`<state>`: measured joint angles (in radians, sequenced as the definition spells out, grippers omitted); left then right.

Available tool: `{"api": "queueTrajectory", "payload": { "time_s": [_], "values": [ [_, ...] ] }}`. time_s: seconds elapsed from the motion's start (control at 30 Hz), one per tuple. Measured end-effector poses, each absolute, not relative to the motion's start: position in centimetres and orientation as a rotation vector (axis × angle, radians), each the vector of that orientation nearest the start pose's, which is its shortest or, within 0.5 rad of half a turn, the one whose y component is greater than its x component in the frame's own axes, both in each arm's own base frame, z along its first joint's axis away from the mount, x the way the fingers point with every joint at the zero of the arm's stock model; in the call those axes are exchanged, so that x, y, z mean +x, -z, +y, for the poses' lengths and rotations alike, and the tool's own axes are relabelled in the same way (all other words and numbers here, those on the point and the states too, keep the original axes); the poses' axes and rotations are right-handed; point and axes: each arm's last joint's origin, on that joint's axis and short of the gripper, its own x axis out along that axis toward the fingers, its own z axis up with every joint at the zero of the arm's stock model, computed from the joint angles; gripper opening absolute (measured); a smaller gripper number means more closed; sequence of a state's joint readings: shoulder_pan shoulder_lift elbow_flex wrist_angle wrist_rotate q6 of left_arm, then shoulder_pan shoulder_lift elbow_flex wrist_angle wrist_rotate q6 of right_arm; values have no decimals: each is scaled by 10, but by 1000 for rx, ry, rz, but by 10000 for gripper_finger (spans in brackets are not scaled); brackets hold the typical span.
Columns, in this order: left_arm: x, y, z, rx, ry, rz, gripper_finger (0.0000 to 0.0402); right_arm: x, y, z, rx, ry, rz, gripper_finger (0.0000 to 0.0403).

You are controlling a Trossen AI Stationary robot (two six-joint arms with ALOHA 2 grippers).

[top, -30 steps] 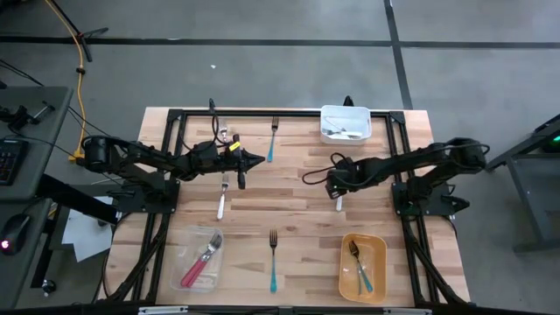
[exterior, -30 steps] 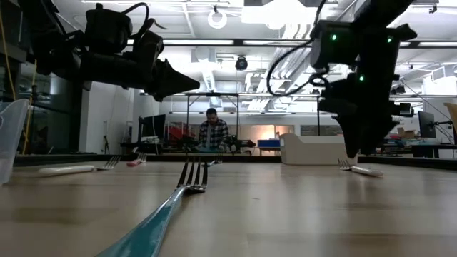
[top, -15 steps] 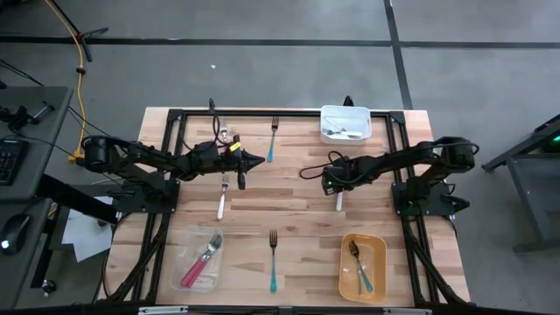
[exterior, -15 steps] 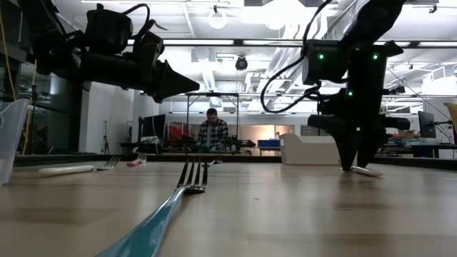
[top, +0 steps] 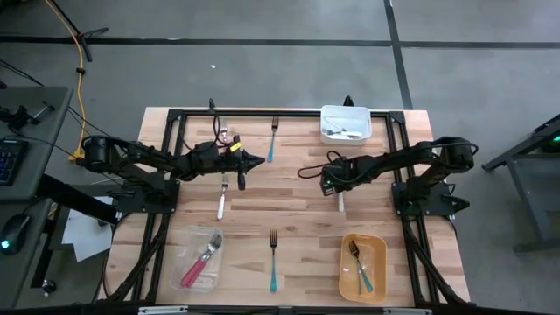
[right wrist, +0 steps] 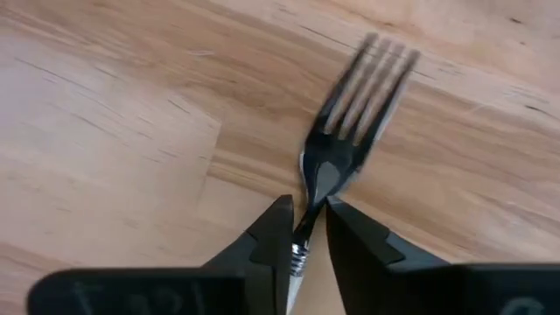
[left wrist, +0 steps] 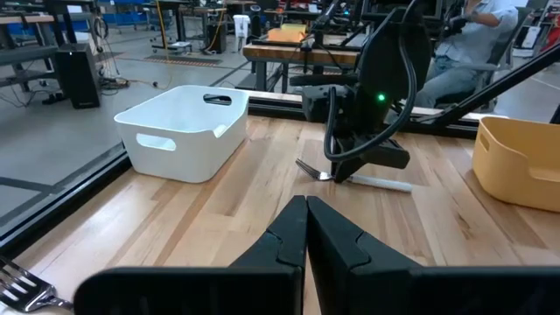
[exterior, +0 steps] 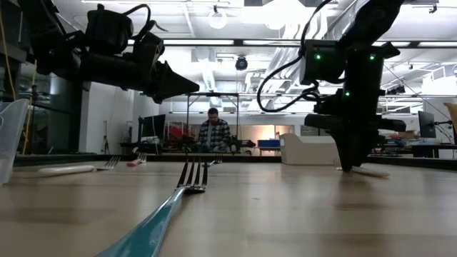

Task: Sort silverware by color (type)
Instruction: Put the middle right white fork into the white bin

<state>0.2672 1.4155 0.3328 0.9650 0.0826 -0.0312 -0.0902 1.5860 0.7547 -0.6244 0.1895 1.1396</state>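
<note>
Silverware was scattered all over the wooden table (top: 297,188) from where I stood. A white-handled fork (top: 340,200) lay right of centre, and the right gripper (right wrist: 300,229) was down on it, fingers pinched nearly together around the fork's neck just below the tines, with the handle running back under the wrist. Grabbing at the neck made sense to me — it's the narrowest bit, easy to clamp from above. The fork looked like it was resting on the wood, not lifted yet.

My guess was it belonged in the white bin (top: 345,123) at the far edge, which already had pale-handled pieces in it. The yellow bin (top: 362,266) on the near right held teal-handled ones, and the clear container (top: 199,259) on the near left held red ones, so the sorting scheme was plain enough.

The left gripper (left wrist: 305,213) hovered above the table left of centre, fingers closed on nothing — just waiting, I reckon. Loose pieces: another white-handled fork (top: 222,198) near that arm, a teal fork (top: 272,141) at the far edge, and a second teal fork (top: 273,262) at the near middle.
</note>
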Motion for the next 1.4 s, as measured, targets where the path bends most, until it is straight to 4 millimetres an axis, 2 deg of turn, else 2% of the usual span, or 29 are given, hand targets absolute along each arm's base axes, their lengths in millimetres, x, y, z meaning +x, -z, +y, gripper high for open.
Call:
{"api": "queueTrajectory", "payload": {
  "time_s": [0.4,0.57,0.73,0.97,1.2,1.3,1.4],
  "values": [
    [235,-164,62,-45,-187,126,0,244,-134,-27,778,898,1199,25],
    [235,-163,62,-46,-188,133,0,246,-149,-31,753,809,1199,15],
    [235,-163,62,-46,-188,135,0,246,-169,-45,691,776,1198,14],
    [235,-163,62,-47,-188,136,0,248,-207,-80,517,779,1215,14],
    [235,-163,62,-47,-188,136,0,245,-252,-136,233,741,1203,14],
    [235,-163,62,-47,-192,136,0,242,-257,-163,110,684,1218,13],
    [235,-162,62,-47,-192,138,0,237,-250,-189,52,624,1244,13]
  ]
}}
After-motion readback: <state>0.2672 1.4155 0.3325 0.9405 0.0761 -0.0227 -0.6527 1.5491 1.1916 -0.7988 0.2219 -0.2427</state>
